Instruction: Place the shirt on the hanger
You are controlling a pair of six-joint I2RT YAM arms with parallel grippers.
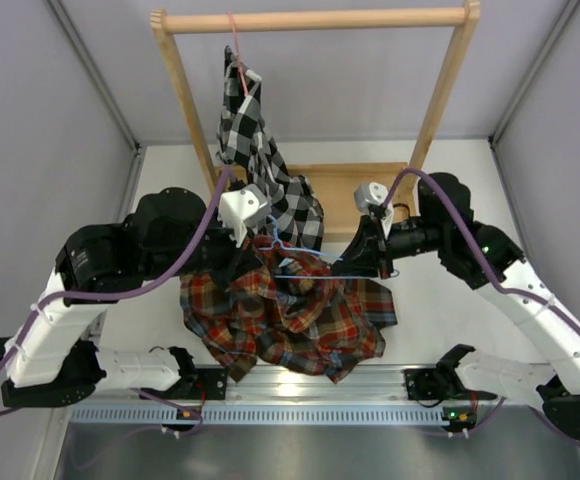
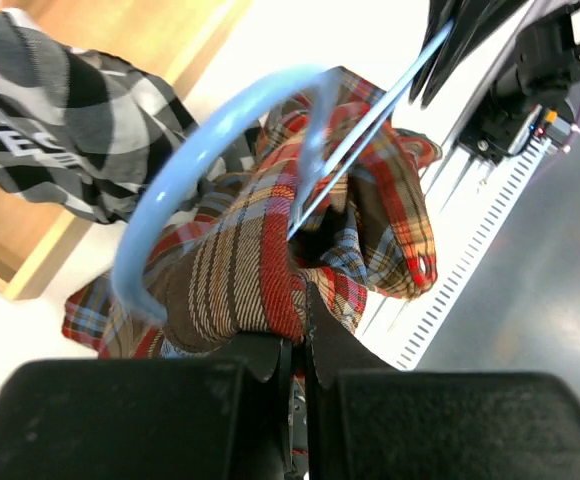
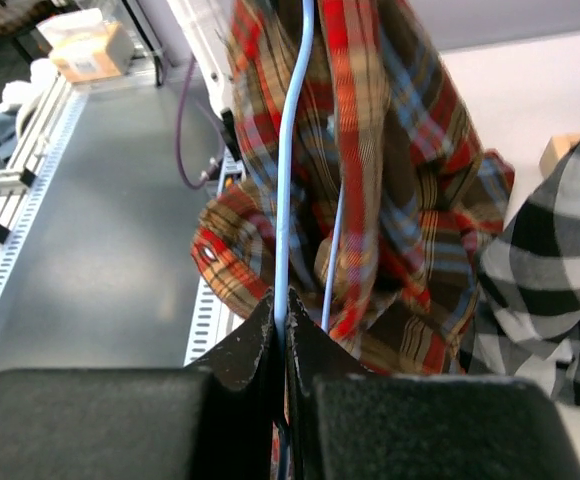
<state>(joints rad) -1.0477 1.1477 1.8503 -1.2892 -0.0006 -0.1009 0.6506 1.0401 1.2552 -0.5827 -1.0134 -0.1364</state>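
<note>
The red, orange and blue plaid shirt (image 1: 288,315) hangs bunched between my two arms above the table's front edge. My left gripper (image 1: 246,258) is shut on a fold of it; the left wrist view shows the fabric (image 2: 240,270) pinched in the jaws. The light-blue wire hanger (image 1: 305,262) runs into the shirt; its hook (image 2: 185,150) curves just ahead of the left gripper (image 2: 298,335). My right gripper (image 1: 378,262) is shut on the hanger's wire (image 3: 288,170), which passes between the jaws (image 3: 281,318) into the shirt (image 3: 390,190).
A black-and-white checked shirt (image 1: 262,160) hangs on a pink-red hanger (image 1: 236,50) from the wooden rack (image 1: 315,20) at the back. The rack's wooden base (image 1: 355,190) lies behind the grippers. A slotted metal rail (image 1: 300,408) runs along the front.
</note>
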